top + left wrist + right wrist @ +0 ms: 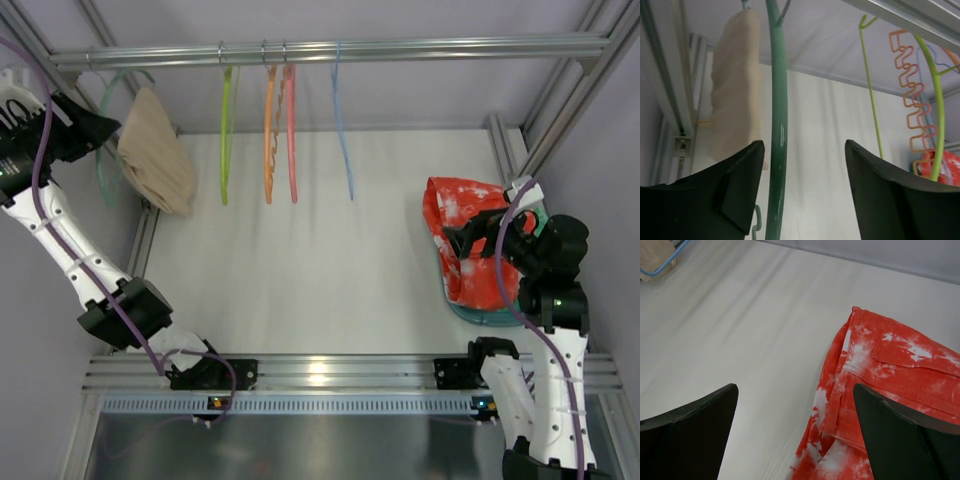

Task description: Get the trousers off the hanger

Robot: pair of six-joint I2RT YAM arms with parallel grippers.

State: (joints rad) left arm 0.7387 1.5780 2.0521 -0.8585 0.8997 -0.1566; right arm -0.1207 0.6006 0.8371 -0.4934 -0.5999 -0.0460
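Top external view: we see a metal rail (330, 48) running across the far side of the white surface (300, 290), with five hangers hooked on it.
Trousers: the soft, plain beige fabric trousers (157, 150) hang folded at the left end of the rail. They are still on the thin teal plastic hanger (104, 165), whose loop shows just to their left.
Other hangers: to the right along the rail we see, in order, a lime-green plastic hanger (225, 130), an orange zigzag hanger (268, 130), a pink hanger (292, 140) and a thin blue hanger (343, 130).
Left end effector: the left end effector (108, 128) is raised to the rail's left end, at the teal hanger.
Left wrist view: its two black fingers (715, 200) stand apart, so we call it open. The hanger's teal bar runs upright between them, close by the left-hand finger. We cannot tell whether it touches. The trousers hang just behind the bar, to its left.
Right end effector: the right end effector (455, 235) is held well above the right side of the surface, at a red cloth with white blotches (465, 265).
Right wrist view: its black fingers are spread wide, open and gripping nothing. The cloth's edge lies below them, towards the right-hand finger.
Red cloth: it lies crumpled on something teal-green, well apart from the trousers.
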